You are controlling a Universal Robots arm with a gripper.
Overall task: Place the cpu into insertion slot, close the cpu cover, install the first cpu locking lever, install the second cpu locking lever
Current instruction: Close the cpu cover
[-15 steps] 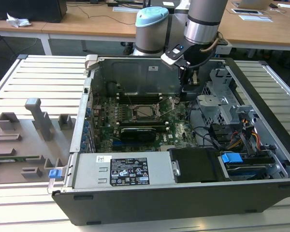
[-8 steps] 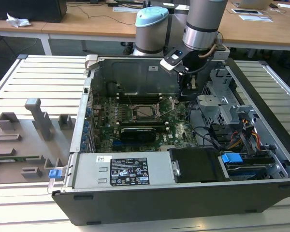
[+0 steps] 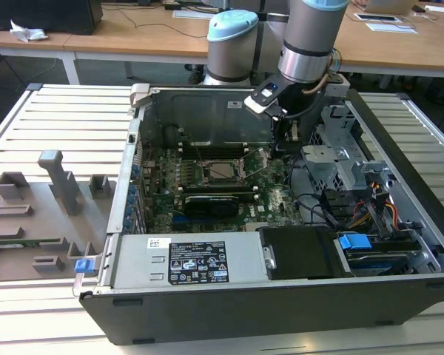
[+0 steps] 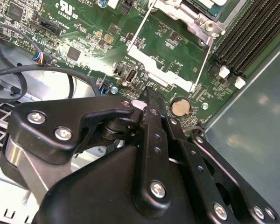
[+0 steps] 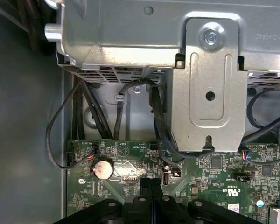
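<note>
Tool (image 4: 148, 92) clenched, fingertips pressed together with nothing between them. It hangs low over the edge of the green motherboard (image 4: 84, 42), with a coin-cell battery (image 4: 179, 107) just beside its tip. The cpu (image 3: 222, 171) sits in the insertion slot (image 3: 204, 173) inside the open computer case (image 3: 281, 296), well apart from the tool toward the exterior view's left. The silver cpu cover (image 4: 189, 13) stands open, swung away from the chip toward the tool. Two cpu locking levers (image 4: 137, 29) angle out from the frame toward the tool. A drive cage bracket (image 5: 210, 93) stands beyond the tip, across the cables.
</note>
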